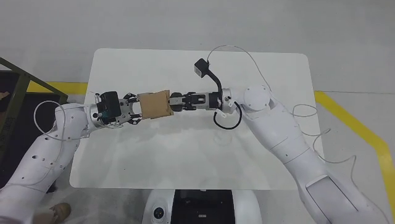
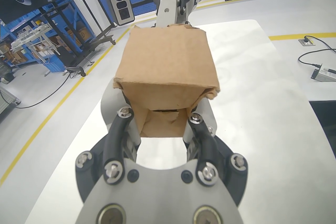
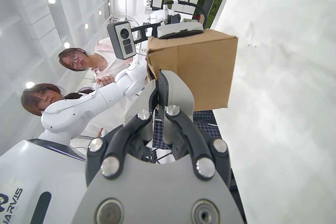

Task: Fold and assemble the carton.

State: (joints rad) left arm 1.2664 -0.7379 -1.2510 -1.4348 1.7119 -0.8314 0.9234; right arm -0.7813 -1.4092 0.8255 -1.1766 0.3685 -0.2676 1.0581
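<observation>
A brown carton (image 1: 153, 105) is held above the middle of the white table (image 1: 259, 82), between my two grippers. My left gripper (image 1: 134, 107) is shut on one end of it. In the left wrist view the carton (image 2: 165, 57) overhangs that gripper (image 2: 163, 101), whose fingers (image 2: 207, 114) flank a folded-in end flap. At the opposite end, my right gripper (image 1: 174, 100) pinches a ragged flap edge. The right wrist view shows this gripper (image 3: 158, 79) shut on that edge of the carton (image 3: 204, 70). Behind the carton stands the left gripper.
A black camera on a stalk (image 1: 202, 68) rises from the right wrist, with a thin cable looping over the table's far side. A dark green frame (image 1: 12, 94) stands off the table's left edge. Bare tabletop surrounds the arms.
</observation>
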